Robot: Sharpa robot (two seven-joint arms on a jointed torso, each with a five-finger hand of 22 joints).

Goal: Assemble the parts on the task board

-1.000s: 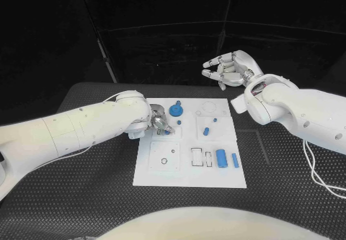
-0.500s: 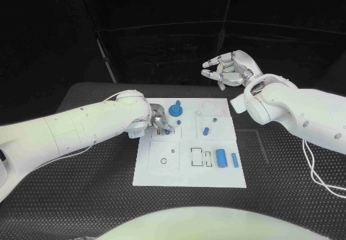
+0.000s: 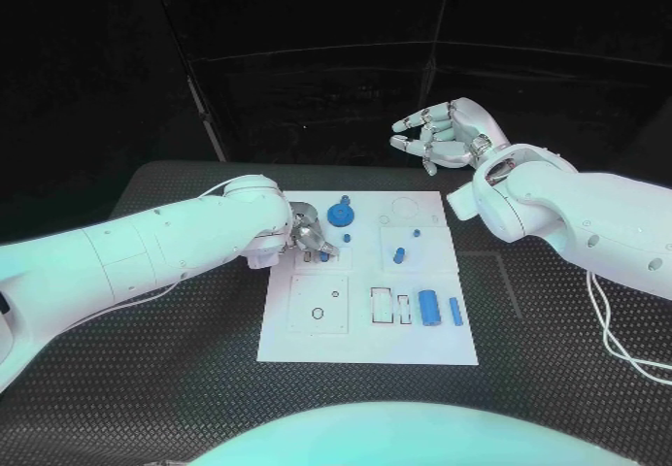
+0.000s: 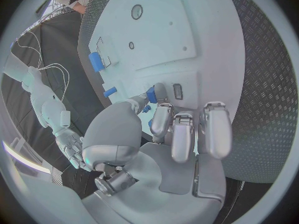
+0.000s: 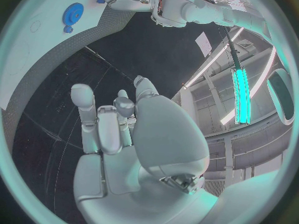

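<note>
Holding steady: left hand (image 3: 308,238) hasn't moved in the last second, fingers (image 4: 151,95) still pinching a small blue part (image 3: 326,253) on the task board (image 3: 367,340), upper-left. Right hand (image 3: 446,133) stays raised beyond the worktop, fingers loosely curled, empty. Blue part already in its slot, I judge.

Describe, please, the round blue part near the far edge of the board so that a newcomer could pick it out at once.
Start at the white task board in the middle of the black table and look to its far edge. Just beyond the left hand lies the round blue part. It is a flat disc, the only round blue piece, while the other blue parts are smaller or elongated.
</note>
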